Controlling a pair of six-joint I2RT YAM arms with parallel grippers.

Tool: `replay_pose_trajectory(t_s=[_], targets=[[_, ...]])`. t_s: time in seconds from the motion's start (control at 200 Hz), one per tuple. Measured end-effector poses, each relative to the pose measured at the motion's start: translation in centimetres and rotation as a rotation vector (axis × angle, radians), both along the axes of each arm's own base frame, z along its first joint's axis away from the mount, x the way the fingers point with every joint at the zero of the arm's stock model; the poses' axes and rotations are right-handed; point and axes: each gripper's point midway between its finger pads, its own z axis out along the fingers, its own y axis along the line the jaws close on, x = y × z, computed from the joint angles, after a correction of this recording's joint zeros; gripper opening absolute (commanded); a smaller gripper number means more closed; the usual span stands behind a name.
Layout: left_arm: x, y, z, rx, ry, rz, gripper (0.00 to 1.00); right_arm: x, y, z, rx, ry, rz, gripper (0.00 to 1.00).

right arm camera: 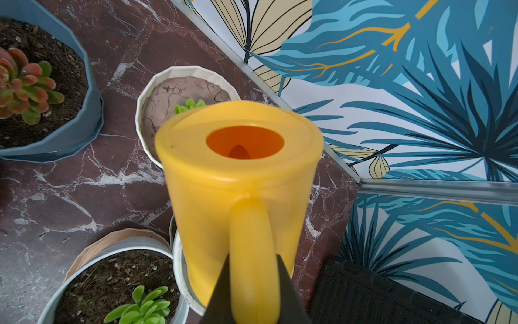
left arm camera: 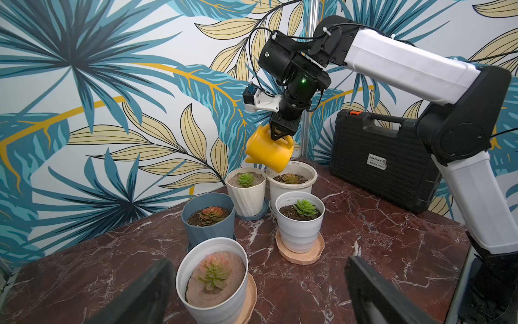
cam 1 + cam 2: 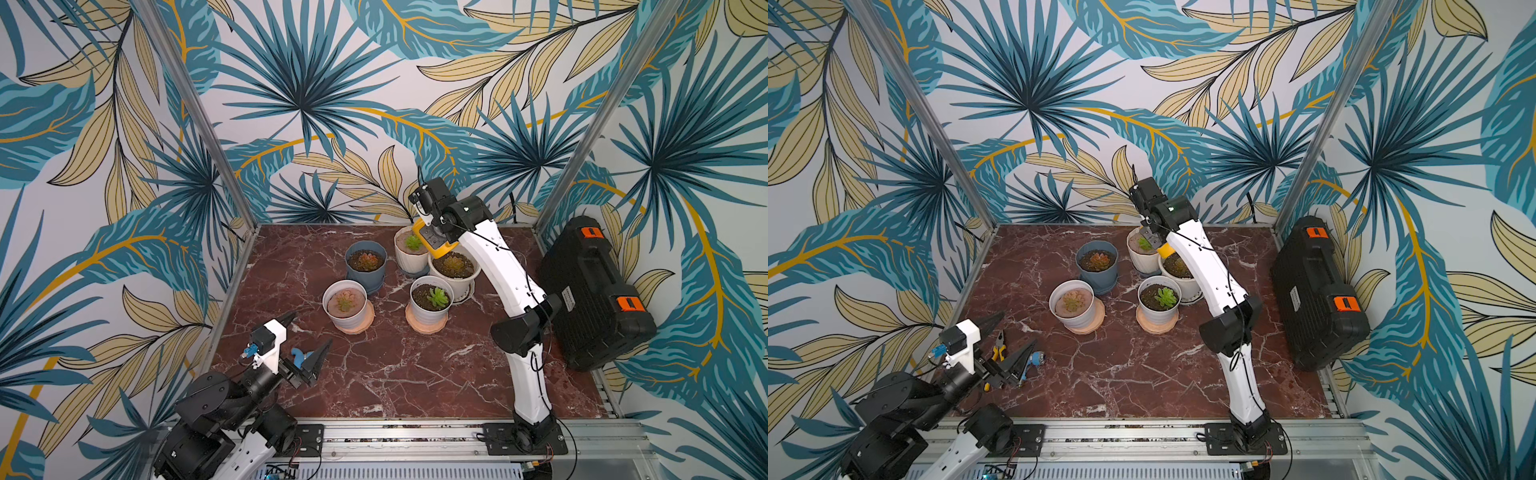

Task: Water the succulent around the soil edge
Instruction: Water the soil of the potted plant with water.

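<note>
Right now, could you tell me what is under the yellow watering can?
Two pots: a cream pot below its spout, a wide white pot below the rest. In the right wrist view the can hides much of both.

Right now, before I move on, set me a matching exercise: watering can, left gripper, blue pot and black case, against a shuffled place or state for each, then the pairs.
Things
1. watering can
2. left gripper
3. blue pot
4. black case

Places and states
A. open, holding nothing
B. at the right side of the table
C. lifted and tilted, spout down
D. holds a reddish succulent

Pairs: 1-C, 2-A, 3-D, 4-B
</note>
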Motion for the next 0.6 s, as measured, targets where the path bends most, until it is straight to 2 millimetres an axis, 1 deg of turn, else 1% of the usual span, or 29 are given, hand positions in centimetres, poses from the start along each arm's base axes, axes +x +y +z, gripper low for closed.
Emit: replay_pose_trajectory(t_s=[0.25, 0.421, 0.601], targets=[[0.0, 0.0, 0.0, 0.000, 0.000, 0.000, 1.00, 0.2, -0.6, 0.0, -0.014, -0.004, -0.012, 0.03], [0.0, 0.0, 0.0, 0.000, 0.000, 0.000, 1.00, 0.6, -1.3, -0.2, -0.018, 0.002, -0.027, 0.03], [0.0, 0.0, 0.0, 0.000, 0.000, 0.000, 1.00, 0.8, -1.6, -0.4, -0.018, 0.005, -0.034, 0.03]])
